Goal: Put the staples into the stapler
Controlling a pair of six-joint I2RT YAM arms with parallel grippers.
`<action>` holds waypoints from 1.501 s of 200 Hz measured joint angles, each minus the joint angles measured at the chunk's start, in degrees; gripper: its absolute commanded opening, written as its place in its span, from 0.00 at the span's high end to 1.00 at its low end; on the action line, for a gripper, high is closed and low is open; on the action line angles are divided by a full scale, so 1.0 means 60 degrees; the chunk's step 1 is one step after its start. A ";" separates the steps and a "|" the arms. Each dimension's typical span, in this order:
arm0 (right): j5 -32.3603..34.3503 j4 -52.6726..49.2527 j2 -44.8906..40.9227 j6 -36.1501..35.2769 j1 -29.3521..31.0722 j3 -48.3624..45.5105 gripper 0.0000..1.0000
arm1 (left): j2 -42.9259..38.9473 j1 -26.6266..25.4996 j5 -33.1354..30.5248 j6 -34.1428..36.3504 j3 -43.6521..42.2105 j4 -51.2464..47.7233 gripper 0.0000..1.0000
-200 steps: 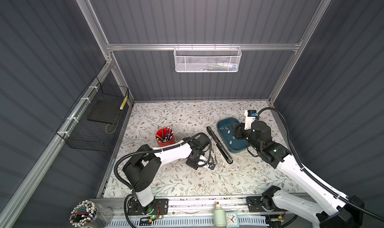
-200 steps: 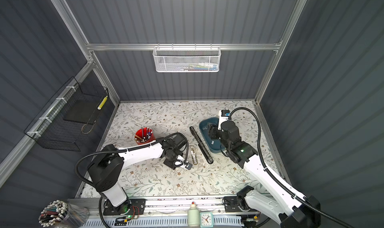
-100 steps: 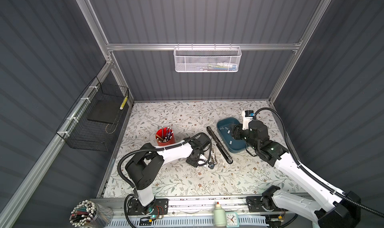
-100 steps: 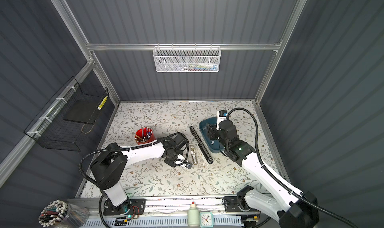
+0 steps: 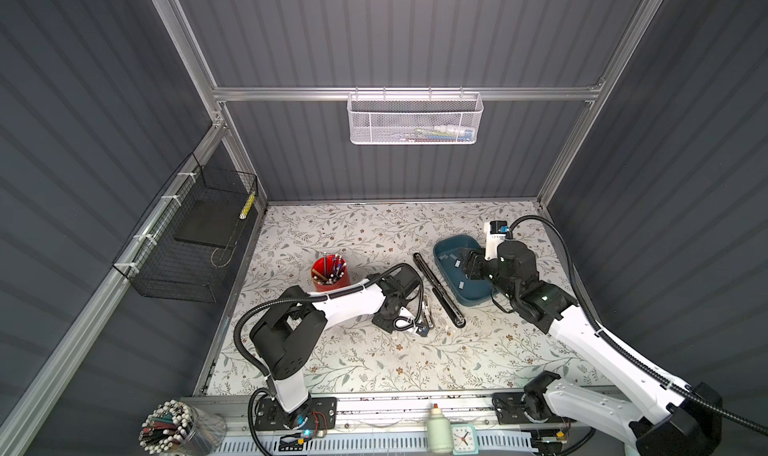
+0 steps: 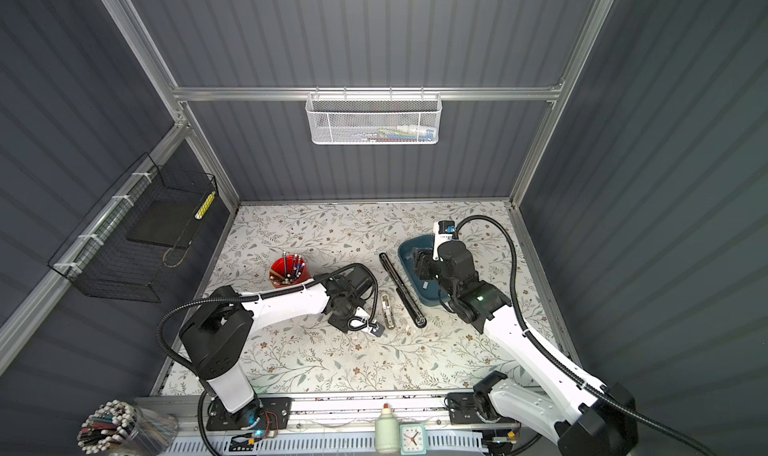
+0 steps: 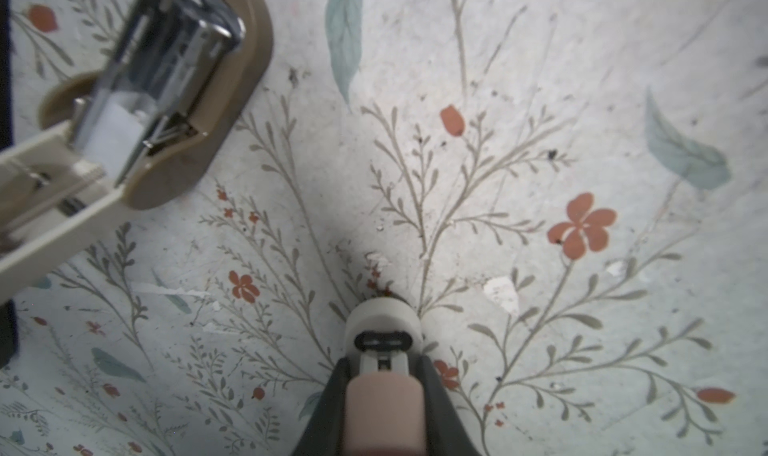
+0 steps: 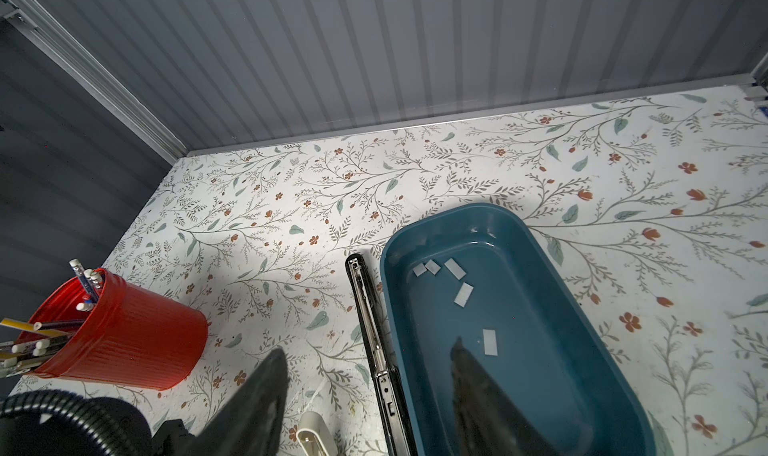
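Left gripper (image 7: 382,333) is clenched on a small object, close to the desk (image 7: 540,101). Right gripper (image 8: 368,346) gapes empty over the blue tray, near staples (image 8: 490,342).

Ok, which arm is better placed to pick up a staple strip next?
Right, I'd say. The right tool is open over the tray, with staples lying just ahead of it. The left tool is shut on a small object over the table, with the stapler between it and the tray.
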 measured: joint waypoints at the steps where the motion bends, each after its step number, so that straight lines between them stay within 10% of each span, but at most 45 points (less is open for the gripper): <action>1: 0.0000 0.0000 0.0000 0.0000 0.0000 0.0000 0.36 | -0.0007 0.0004 0.0004 -0.0007 0.0000 0.0004 1.00; 88: -0.1093 0.0200 -0.0951 0.0062 0.0007 -0.0280 0.35 | -0.3603 0.1009 0.1588 -0.3009 -0.0073 0.3453 1.00; 172: -0.3690 0.0521 -0.0546 0.0521 0.0663 -0.0080 0.44 | -0.3734 0.1009 0.2779 -0.4473 -0.0240 0.4255 1.00; 300: -0.4251 0.0965 0.0550 0.0634 0.1096 0.0004 0.51 | -0.3963 0.0965 0.3268 -0.5031 -0.0113 0.4025 1.00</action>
